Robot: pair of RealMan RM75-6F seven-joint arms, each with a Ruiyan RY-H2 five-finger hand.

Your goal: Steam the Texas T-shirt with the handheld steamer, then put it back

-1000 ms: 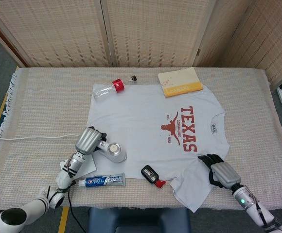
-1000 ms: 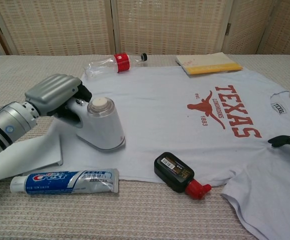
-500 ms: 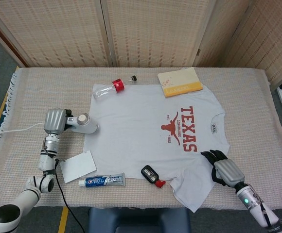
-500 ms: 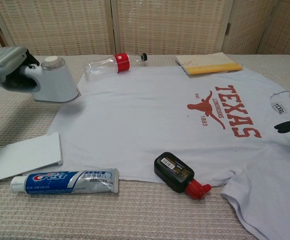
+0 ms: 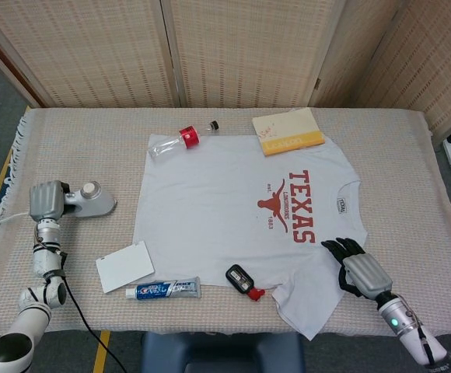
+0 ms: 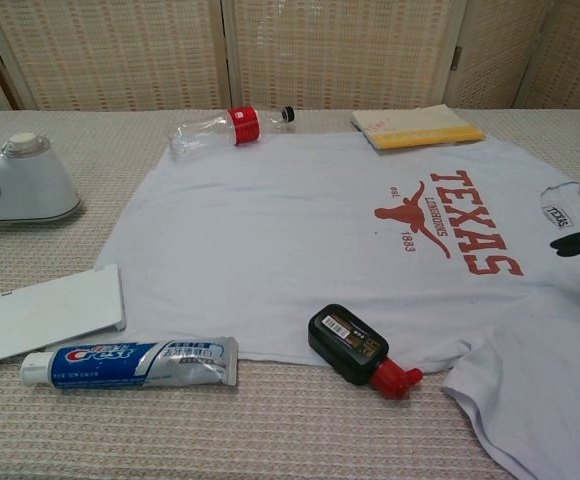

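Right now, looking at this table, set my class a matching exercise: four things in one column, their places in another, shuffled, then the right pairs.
Things:
1. steamer
2. bottle
3. toothpaste
4. yellow book

Places:
A. on the shirt's far right corner
B. off the shirt, in the left hand
C. at the shirt's far left corner
D. near edge, beside the white card

Pairs: 1-B, 2-C, 3-D, 4-A

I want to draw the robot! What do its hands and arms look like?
The left hand has a boxy silver-grey back. The right hand has a grey back too, with black fingers. Both arms are white with silver joints, and the right arm shows a small green light.
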